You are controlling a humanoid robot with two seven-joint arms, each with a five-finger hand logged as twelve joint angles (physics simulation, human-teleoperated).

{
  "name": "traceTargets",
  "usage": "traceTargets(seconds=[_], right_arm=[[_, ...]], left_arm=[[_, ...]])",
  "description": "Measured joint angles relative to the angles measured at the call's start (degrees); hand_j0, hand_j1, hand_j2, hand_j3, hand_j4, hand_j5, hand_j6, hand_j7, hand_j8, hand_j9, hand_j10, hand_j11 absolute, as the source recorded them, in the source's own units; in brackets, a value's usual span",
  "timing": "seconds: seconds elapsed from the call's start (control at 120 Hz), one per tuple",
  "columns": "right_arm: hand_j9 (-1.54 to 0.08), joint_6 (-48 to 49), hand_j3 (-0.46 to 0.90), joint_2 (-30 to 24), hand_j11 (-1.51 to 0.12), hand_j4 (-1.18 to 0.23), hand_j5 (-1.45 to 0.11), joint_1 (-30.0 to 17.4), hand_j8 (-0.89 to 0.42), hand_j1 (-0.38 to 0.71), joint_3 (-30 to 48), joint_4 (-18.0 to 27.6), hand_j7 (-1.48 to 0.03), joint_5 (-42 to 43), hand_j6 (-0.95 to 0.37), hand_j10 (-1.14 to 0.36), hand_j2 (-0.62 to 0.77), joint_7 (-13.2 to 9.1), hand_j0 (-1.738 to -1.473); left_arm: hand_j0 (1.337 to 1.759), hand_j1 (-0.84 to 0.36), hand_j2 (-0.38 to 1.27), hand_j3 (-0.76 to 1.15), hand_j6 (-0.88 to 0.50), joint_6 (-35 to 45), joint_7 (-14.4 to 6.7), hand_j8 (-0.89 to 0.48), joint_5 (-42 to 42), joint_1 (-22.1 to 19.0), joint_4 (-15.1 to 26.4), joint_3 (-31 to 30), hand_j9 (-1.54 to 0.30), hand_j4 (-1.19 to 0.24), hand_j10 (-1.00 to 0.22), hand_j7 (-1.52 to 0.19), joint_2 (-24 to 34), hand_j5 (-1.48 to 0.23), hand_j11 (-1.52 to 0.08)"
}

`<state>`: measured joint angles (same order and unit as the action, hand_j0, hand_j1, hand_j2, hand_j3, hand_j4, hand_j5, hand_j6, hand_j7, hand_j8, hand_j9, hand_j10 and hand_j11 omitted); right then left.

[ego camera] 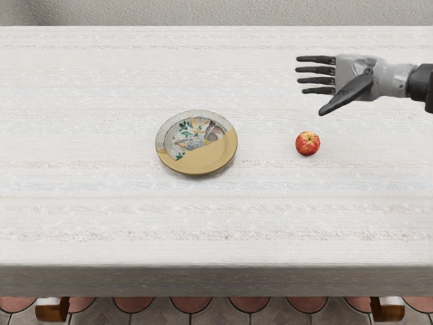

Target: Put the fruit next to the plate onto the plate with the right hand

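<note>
One plate and one apple lie on the tabletop. The plate sits about midway between the left and right edges, and the apple rests on the cloth to its right, clear of the plate's rim and nearer the right edge. One hand shows, the right hand, reaching in over the right edge toward the far right corner, beyond the apple; its fingers are stretched straight and spread, thumb angled down, grasping and touching nothing.
</note>
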<state>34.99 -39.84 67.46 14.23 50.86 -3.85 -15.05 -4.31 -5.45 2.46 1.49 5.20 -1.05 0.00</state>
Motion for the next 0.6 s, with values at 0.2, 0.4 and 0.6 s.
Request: traceTargets(seconds=[0.2, 0.4, 0.6], right_arm=[[-0.06, 0.02, 0.00, -0.52, -0.06, -0.04, -0.06, -0.37, -0.04, -0.30, 0.28, 1.46, -0.06, 2.01, -0.04, -0.04, -0.01, -0.06, -1.658], [-0.06, 0.02, 0.00, -2.41, -0.06, -0.05, -0.06, 1.39, -0.05, -0.30, 0.05, 10.71, -0.06, 15.00, -0.05, -0.05, -0.01, -0.13, -1.658], [-0.06, -15.00, 0.00, -5.71, -0.06, -0.05, -0.06, 6.87, -0.05, -0.30, -4.45, 22.52, -0.06, 23.48, -0.05, -0.05, -0.01, -6.27, -1.658]], left_arm=[[1.658, 0.06, 0.05, 0.00, -0.24, 0.00, 0.00, -0.24, 0.00, 0.00, -0.01, 0.00, -0.32, -0.24, -0.24, -0.32, 0.00, -0.32, -0.32], [1.658, 0.06, 0.05, 0.00, -0.24, 0.00, 0.00, -0.24, 0.00, 0.00, -0.01, 0.00, -0.32, -0.24, -0.24, -0.32, 0.00, -0.32, -0.32], [1.658, 0.06, 0.05, 0.00, -0.24, 0.00, 0.00, -0.24, 0.00, 0.00, -0.01, 0.00, -0.32, -0.24, -0.24, -0.32, 0.00, -0.32, -0.32]])
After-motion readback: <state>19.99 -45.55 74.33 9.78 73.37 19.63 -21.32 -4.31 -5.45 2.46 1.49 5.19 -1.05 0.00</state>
